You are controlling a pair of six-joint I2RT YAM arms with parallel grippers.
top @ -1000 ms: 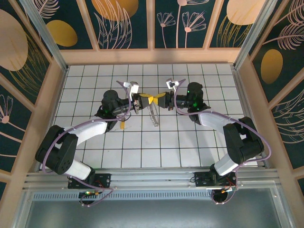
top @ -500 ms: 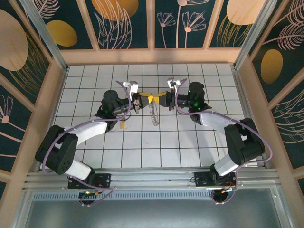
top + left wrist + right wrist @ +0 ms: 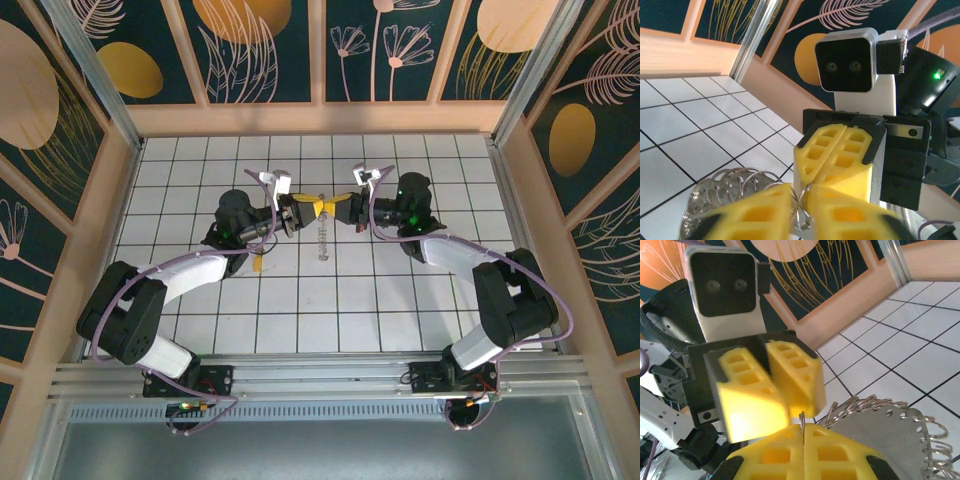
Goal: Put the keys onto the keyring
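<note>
Held keyring (image 3: 320, 240) in closed right gripper (image 3: 803, 434), left gripper (image 3: 800, 204) barely parted around its wire; seemingly handover, fetching key (image 3: 257, 263) next.

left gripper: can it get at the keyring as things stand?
Likely yes. The keyring sits between the two grippers, its wire pinched by the shut right gripper. The left gripper meets it tip to tip, fingers slightly parted around the same wire, and nothing stands between.

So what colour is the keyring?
Silvery grey; the keyring shows best in the right wrist view.
</note>
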